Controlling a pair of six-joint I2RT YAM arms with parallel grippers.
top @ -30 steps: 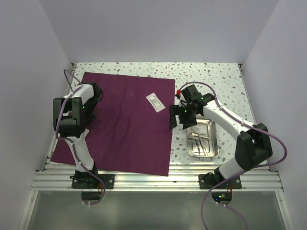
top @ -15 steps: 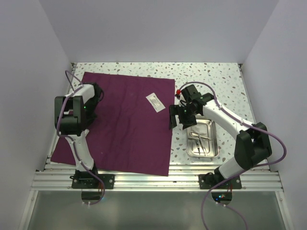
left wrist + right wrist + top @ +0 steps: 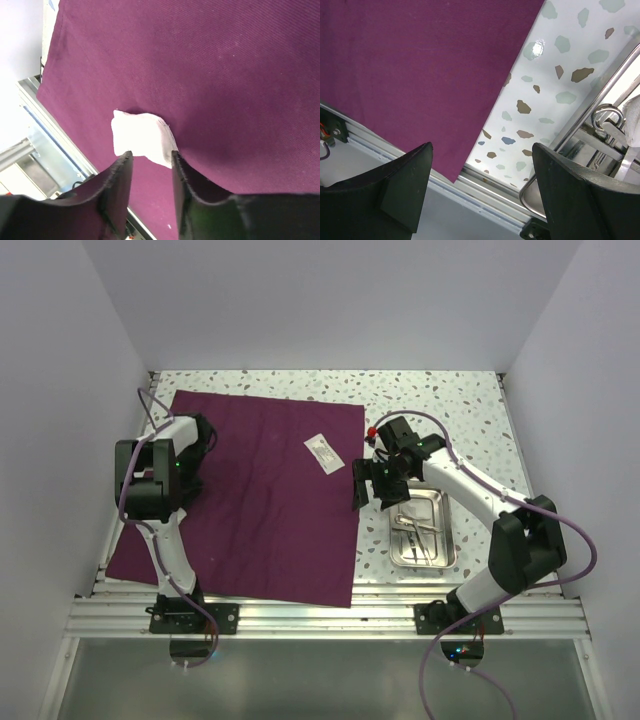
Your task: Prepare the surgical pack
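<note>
The deep-maroon cloth (image 3: 260, 510) lies flat on the left half of the table. My left gripper (image 3: 200, 435) is low over its far-left part. In the left wrist view that gripper (image 3: 149, 156) stands open. A small white pad (image 3: 137, 136) lies on the cloth (image 3: 225, 75) just past its fingertips. A white packet (image 3: 322, 451) rests near the cloth's far-right corner. The steel tray (image 3: 445, 530) with thin metal instruments (image 3: 418, 530) sits right of the cloth. My right gripper (image 3: 368, 485) hovers open over the gap between cloth and tray, holding nothing.
In the right wrist view the cloth's edge (image 3: 420, 60), speckled tabletop (image 3: 540, 85), tray rim (image 3: 600, 95) and instrument ring handles (image 3: 605, 117) show. The aluminium rail (image 3: 330, 615) runs along the near edge. White walls close in the sides and back.
My left gripper's jaws have parted, and the white pad now lies free on the cloth. The right arm has stayed in place.
</note>
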